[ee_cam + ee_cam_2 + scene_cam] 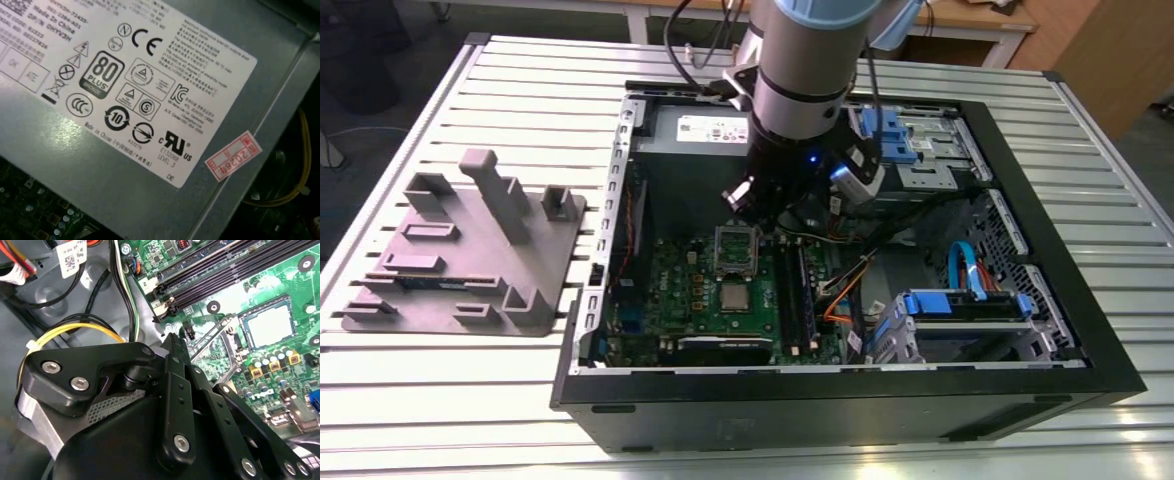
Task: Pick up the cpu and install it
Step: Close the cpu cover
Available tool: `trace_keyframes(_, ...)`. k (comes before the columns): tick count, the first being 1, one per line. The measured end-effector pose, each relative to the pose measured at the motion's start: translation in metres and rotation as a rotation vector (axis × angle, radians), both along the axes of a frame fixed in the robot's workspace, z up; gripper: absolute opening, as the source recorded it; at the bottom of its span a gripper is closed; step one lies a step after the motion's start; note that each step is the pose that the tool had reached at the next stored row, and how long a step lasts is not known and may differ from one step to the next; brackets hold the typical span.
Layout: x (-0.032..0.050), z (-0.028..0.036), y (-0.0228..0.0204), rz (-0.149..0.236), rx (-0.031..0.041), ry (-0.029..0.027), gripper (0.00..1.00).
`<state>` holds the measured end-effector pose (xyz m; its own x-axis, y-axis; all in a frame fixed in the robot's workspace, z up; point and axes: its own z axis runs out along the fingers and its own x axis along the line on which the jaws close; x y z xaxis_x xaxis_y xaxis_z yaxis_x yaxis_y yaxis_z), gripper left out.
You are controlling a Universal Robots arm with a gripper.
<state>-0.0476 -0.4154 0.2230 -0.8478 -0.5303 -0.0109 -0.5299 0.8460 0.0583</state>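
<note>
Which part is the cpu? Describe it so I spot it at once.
Inside the open black computer case lies the green motherboard. Near its middle, beside the raised metal frame, sits the cpu. It is the one flat, pale silver square; the memory slots next to it are long, dark and narrow.

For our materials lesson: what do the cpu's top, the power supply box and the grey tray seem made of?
cpu: silver-grey metal top, pale matt sheen.
power supply box: grey sheet metal, soft glare, folded edge.
grey tray: probably plastic, dull uniform moulded blocks.
</note>
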Motion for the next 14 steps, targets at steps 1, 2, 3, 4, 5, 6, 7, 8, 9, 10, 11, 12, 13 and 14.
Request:
trace_keyframes(1, 0.0, 0.0013, -0.0001, 0.003, 0.0, 0.0, 0.1)
trace_keyframes(2, 0.0, 0.0019, -0.0001, 0.005, 0.0001, 0.0, 0.1)
trace_keyframes(3, 0.0, 0.0018, -0.0001, 0.006, 0.0003, -0.0001, 0.1)
trace_keyframes(4, 0.0, 0.0019, -0.0001, 0.006, 0.0002, -0.0001, 0.1)
trace_keyframes(5, 0.0, 0.0019, -0.0001, 0.006, 0.0001, 0.0, 0.1)
trace_keyframes(6, 0.0, 0.0019, -0.0001, 0.006, 0.0002, -0.0001, 0.1)
trace_keyframes(7, 0.0, 0.0019, -0.0001, 0.007, 0.0001, 0.0, 0.1)
trace_keyframes(8, 0.0, 0.0019, -0.0001, 0.01, 0.0, 0.0, 0.1)
trace_keyframes(9, 0.0, 0.002, -0.0001, 0.019, 0.0, 0.0001, 0.1)
trace_keyframes(10, 0.0, 0.002, -0.0002, 0.031, 0.0, 0.0001, 0.1)
trace_keyframes(11, 0.0, 0.002, -0.0002, 0.045, -0.0001, 0.0, 0.1)
trace_keyframes(12, -0.0001, 0.002, -0.0002, 0.058, -0.0001, 0.0, 0.1)
trace_keyframes(13, -0.0001, 0.002, -0.0002, 0.069, -0.0001, 0.0, 0.1)
trace_keyframes(14, -0.0002, 0.002, -0.0002, 0.081, 0.0, 0.0, 0.1)
